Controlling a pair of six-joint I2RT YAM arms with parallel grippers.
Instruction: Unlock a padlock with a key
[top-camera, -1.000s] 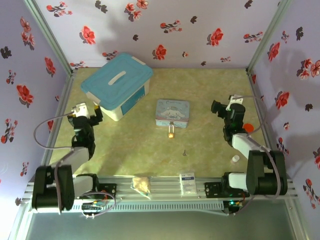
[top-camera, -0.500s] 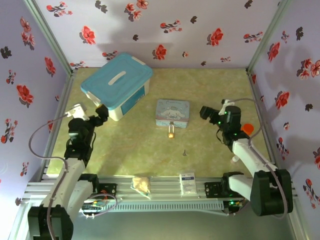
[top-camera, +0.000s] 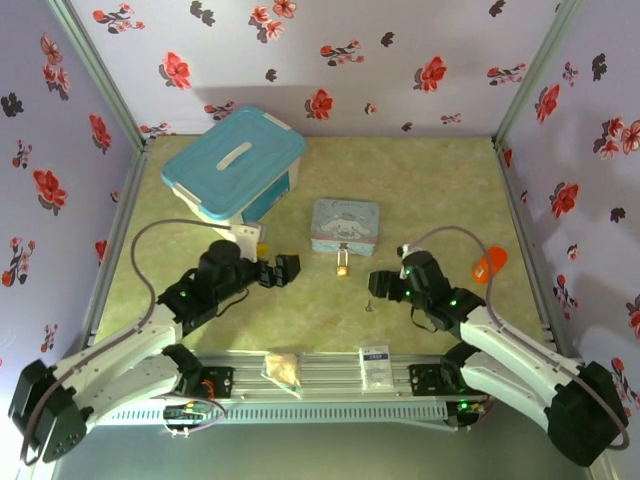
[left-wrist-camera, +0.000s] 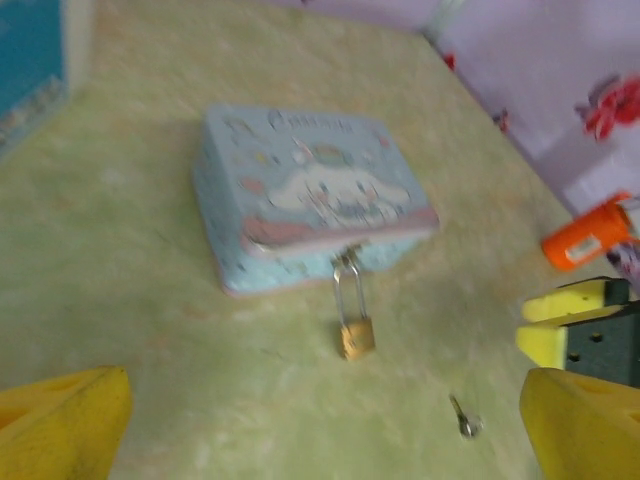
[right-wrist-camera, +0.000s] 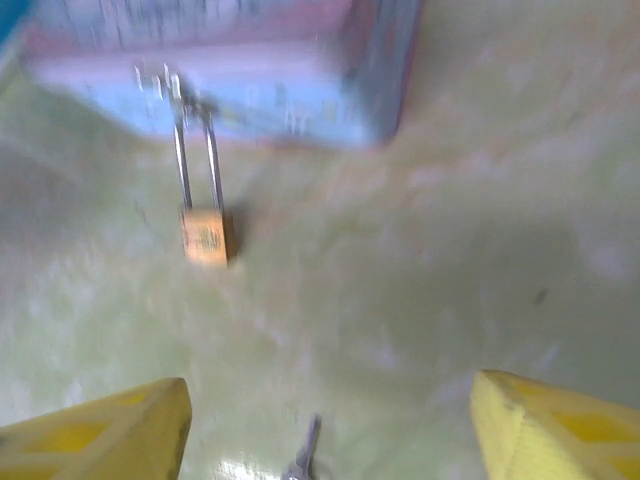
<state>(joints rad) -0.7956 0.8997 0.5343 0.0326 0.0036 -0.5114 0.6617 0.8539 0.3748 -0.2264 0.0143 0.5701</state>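
From where I stand, this looks like the reach-in step, with nothing picked up yet. The tiny brass-golden padlock with its thin silvery shackle (top-camera: 343, 268) lies flat on the greenish tabletop (top-camera: 440, 190), at 6 o'clock of the pale blue cartoon tin (top-camera: 345, 225). Its shackle seems hooked through the tin's front clasp. The very small dark grey metal key (top-camera: 369, 306) lies loose on the table at about 5 o'clock of the padlock, near it but not touching.

The left gripper (top-camera: 285, 270) hovers at 9 o'clock of the padlock, its yellow fingers spread as wide as they go and holding nothing. The right gripper (top-camera: 380, 285) hangs just beside the key, which sits at roughly 7 o'clock of it. In the right wrist view its yellow fingers (right-wrist-camera: 110, 430) stand well apart and empty, with the key low on the table between them.

I'd judge the next move to be the right arm's. It must drop until the fingertips nearly graze the table, straddle the key and pinch it. That's fiddly, since the key is so thin and flat. The left claw would then need to steady the padlock body.
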